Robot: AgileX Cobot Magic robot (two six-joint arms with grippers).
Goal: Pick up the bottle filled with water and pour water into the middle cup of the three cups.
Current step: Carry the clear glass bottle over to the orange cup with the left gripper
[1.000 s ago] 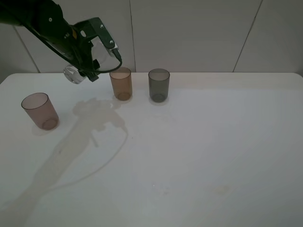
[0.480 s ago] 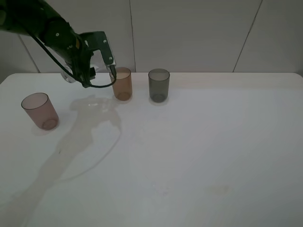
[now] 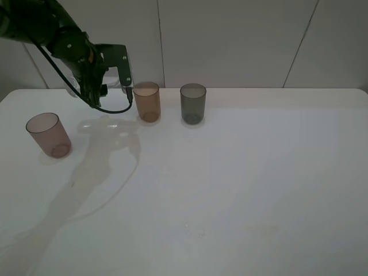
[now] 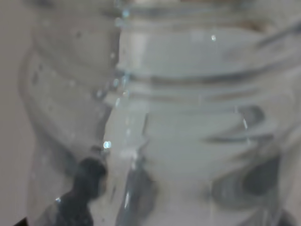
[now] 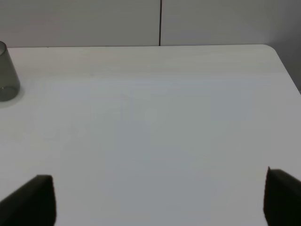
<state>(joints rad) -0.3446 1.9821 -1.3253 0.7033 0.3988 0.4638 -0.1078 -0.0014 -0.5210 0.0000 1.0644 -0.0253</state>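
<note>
Clear colourless plastic bottle (image 4: 188,117) sits clamped in the left tool (image 3: 118,77), just beside the translucent amber-orange tumbler (image 3: 146,101). We note the right tool (image 5: 160,195) with jaws apart, empty.

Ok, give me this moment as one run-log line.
left gripper: shut on bottle, raised beside middle cup | right gripper: open, empty | pour: cannot tell | pinkish cup, grey cup: upright

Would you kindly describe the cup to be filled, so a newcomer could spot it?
On the white table, two cups stand close together along the far edge. It is the left of that pair: the amber-orange cup, unlike the dark grey cup beside it and the pinkish-brown cup standing apart.
</note>
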